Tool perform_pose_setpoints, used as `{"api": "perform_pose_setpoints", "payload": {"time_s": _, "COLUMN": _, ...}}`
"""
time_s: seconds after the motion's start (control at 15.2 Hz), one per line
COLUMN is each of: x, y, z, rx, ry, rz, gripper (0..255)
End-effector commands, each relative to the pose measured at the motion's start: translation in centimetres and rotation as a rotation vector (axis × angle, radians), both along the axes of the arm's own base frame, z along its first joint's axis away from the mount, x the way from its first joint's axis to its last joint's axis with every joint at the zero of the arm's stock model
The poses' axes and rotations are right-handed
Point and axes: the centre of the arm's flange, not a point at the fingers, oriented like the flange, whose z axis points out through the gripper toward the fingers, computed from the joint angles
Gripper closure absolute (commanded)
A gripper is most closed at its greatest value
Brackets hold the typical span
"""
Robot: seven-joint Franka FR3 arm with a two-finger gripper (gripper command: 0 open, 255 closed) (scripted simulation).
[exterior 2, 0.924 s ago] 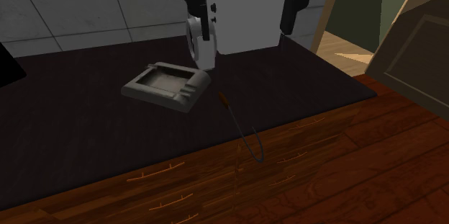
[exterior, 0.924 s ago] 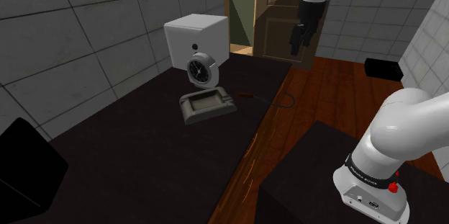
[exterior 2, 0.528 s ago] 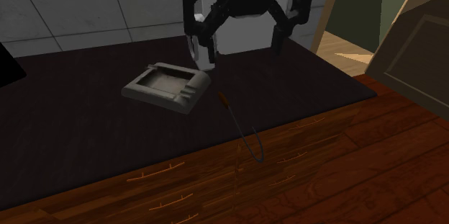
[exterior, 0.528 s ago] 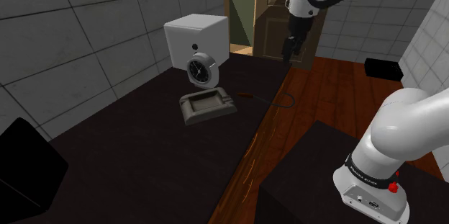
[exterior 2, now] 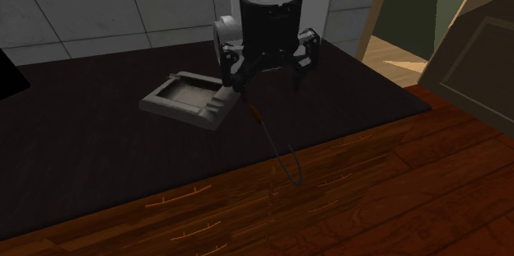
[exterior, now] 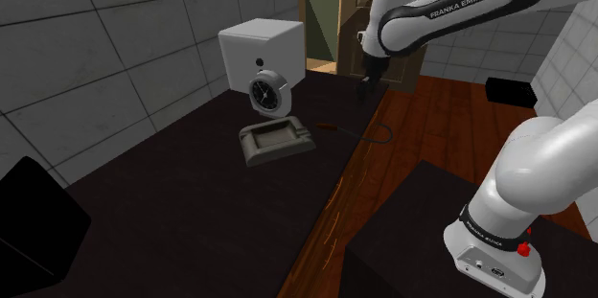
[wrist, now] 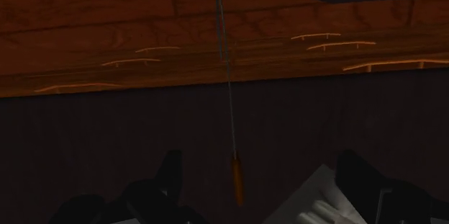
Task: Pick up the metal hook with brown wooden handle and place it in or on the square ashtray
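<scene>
gripper: gripper (exterior 2: 265, 81) fingers apart, nothing held; hovers over the hook's handle end
hook: hook (exterior 2: 257, 114) flat on the dark table (exterior 2: 99, 155). In the second exterior view the brown handle (wrist: 236, 179) sits at 4 o'clock of the ashtray (exterior 2: 176, 111), just beside its corner, and the wire runs toward 5 o'clock onto the wood planks (exterior 2: 371, 197)
step: pre-grasp, I'd say
how: centre the handle between the fingers, drop straight, close across the handle; the wire looks too thin to hold
risk: ashtray corner lies under one finger, may clip it
place: lift, carry toward 10 o'clock
</scene>
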Motion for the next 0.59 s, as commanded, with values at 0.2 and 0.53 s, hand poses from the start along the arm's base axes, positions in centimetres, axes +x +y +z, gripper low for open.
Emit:
{"api": "perform_pose_setpoints", "payload": {"time_s": 0.2, "x": 3.3, "y": 0.2, "z": -5.5, "rx": -0.014, "ry": -0.033, "rz": 0.068, "gripper": 0}}
{"api": "perform_pose_setpoints", "payload": {"time_s": 0.53, "x": 6.8, "y": 0.7, "z": -10.8, "rx": -0.028, "ry": -0.062, "rz": 0.134, "gripper": 0}}
